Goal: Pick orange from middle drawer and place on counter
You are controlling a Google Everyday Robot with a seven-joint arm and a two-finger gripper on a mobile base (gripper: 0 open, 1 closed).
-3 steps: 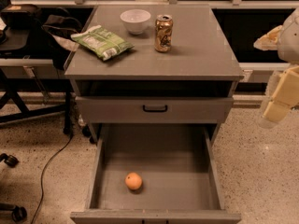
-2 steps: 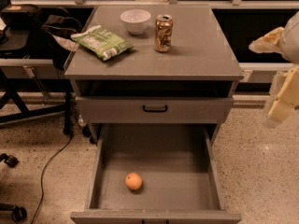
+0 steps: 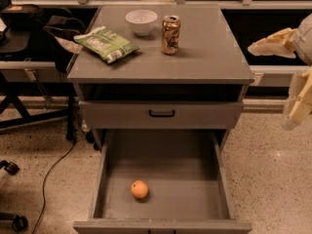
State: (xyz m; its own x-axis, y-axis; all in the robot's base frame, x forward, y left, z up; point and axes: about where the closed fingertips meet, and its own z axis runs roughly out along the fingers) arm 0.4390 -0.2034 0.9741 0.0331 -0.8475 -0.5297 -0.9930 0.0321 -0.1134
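Orange (image 3: 139, 189) on mid drawer (image 3: 165, 160) floor, well below-left of gripper (image 3: 269, 86).
Gripper hangs right of counter (image 3: 214, 57), jaws apart, empty. Drawer stands pulled out, so reach from above looks unblocked. Bowl (image 3: 141, 22), can (image 3: 170, 34), bag (image 3: 107, 44) sit further left; counter's near side is bare, prob. best drop spot.

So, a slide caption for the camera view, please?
Orange lies in open middle drawer; gripper hangs right of the counter.

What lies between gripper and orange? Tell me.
Camera view: from the gripper at right, floor, then the middle drawer, its right wall and bare bottom, up to the orange.
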